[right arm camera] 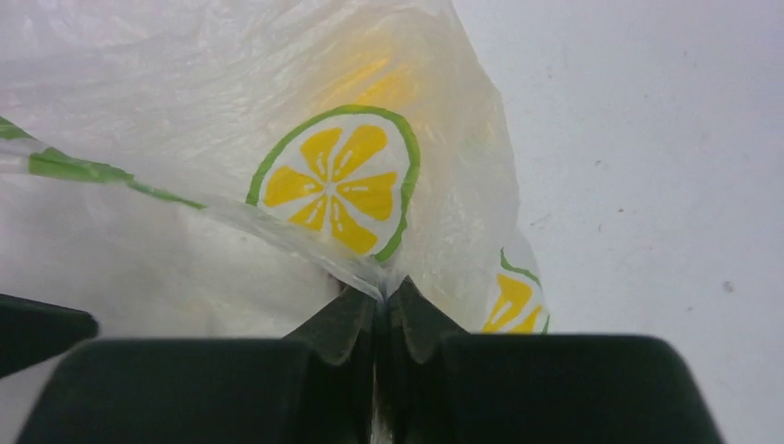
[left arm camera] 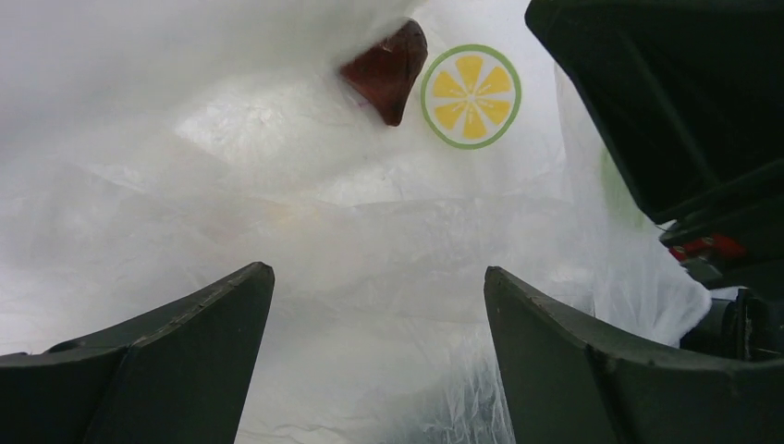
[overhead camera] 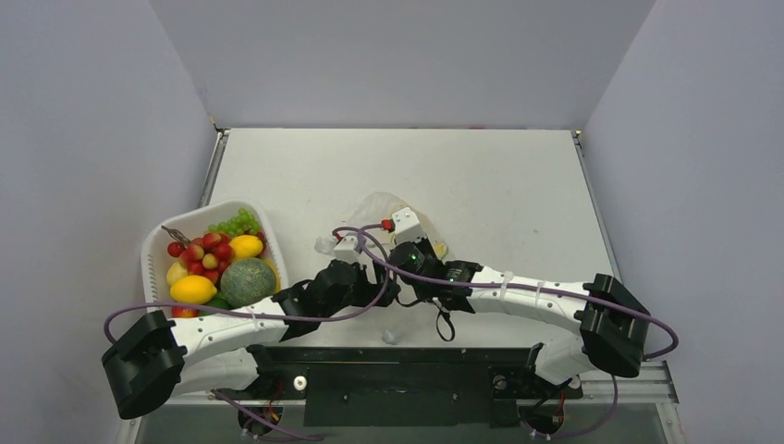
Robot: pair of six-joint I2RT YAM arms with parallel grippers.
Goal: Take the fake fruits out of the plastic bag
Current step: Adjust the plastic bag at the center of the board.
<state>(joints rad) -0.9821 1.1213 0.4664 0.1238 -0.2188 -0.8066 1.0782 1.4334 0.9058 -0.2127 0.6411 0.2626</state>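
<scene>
The plastic bag [overhead camera: 373,209] lies crumpled mid-table, thin clear film printed with lemon slices. In the right wrist view my right gripper [right arm camera: 381,289] is shut, pinching a fold of the plastic bag [right arm camera: 231,102]; a yellow fake fruit [right arm camera: 370,79] glows through the film. My left gripper [left arm camera: 379,273] stands open against the bag's film [left arm camera: 370,213], nothing between its fingers. A dark red fake fruit [left arm camera: 388,69] shows above them, beside a lemon print [left arm camera: 471,96]. From above, both grippers meet at the bag, with a patch of yellow showing.
A white oval basket [overhead camera: 157,242] at the left holds several fruits [overhead camera: 222,268]: grapes, lemons, a melon, red pieces. The right arm's dark body [left arm camera: 666,92] crowds the left wrist view's upper right. Bare table [overhead camera: 499,176] stretches behind and right of the bag.
</scene>
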